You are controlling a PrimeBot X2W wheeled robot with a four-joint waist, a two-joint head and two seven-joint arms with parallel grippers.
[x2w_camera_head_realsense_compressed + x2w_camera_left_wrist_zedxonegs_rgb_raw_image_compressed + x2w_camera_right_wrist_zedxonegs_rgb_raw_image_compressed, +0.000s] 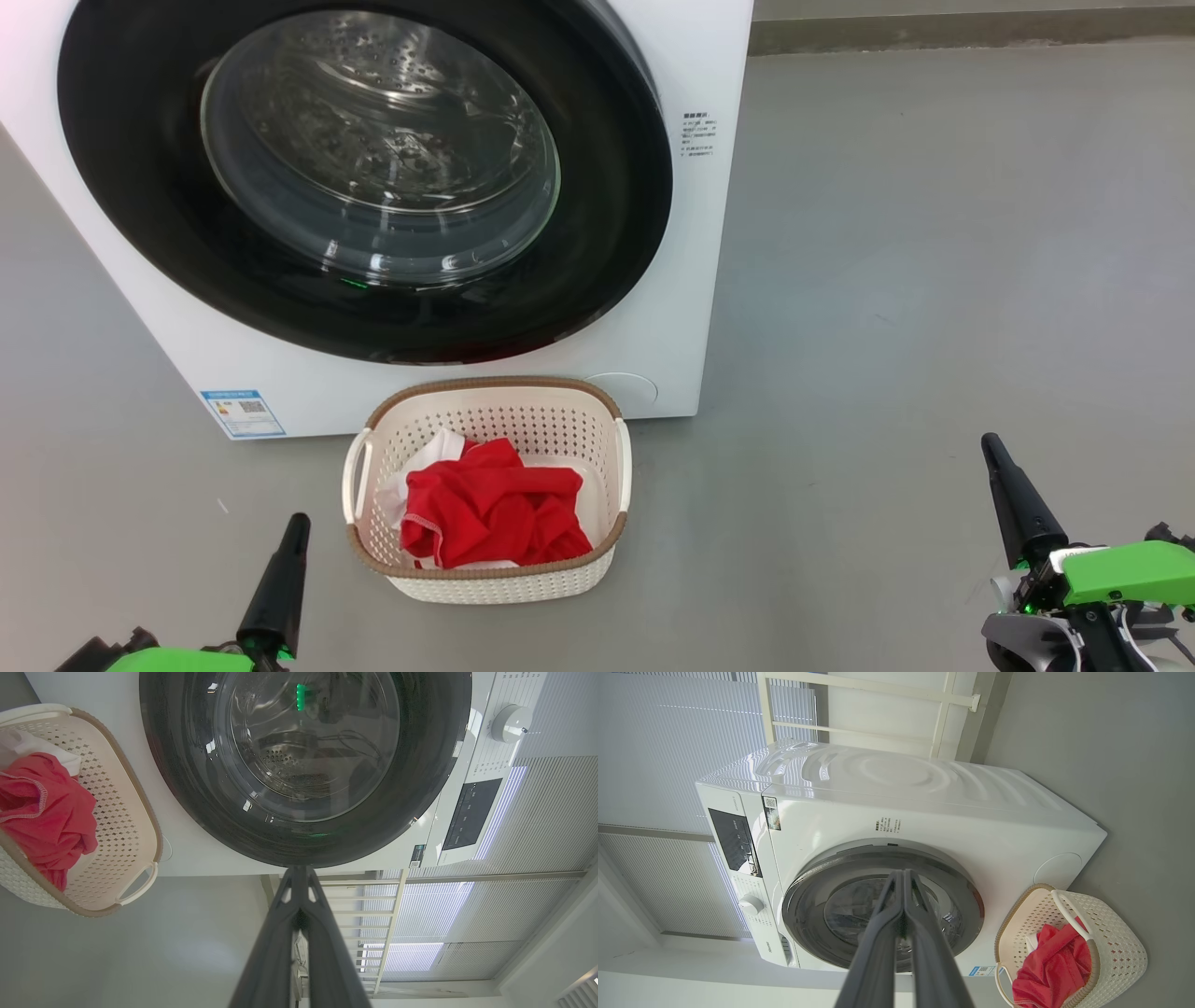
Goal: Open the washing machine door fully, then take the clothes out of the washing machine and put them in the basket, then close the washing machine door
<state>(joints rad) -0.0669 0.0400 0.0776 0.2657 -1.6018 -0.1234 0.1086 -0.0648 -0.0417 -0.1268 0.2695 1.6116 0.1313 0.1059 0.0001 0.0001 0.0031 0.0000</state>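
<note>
Both arms sit low, left gripper and right gripper pointing toward the washing machine, jaws pressed together and empty. The washing machine door is shut; the clothes lie in the basket on the floor just before it.

The left gripper points up the head view, its two dark fingers pressed together into one tapering spike whose tip leans slightly right; just behind its base sits a strip of green left wrist casing. The right gripper is closed the same way, tip leaning left, with a green right wrist block just behind its base. Nothing lies between either pair of fingers.
</note>
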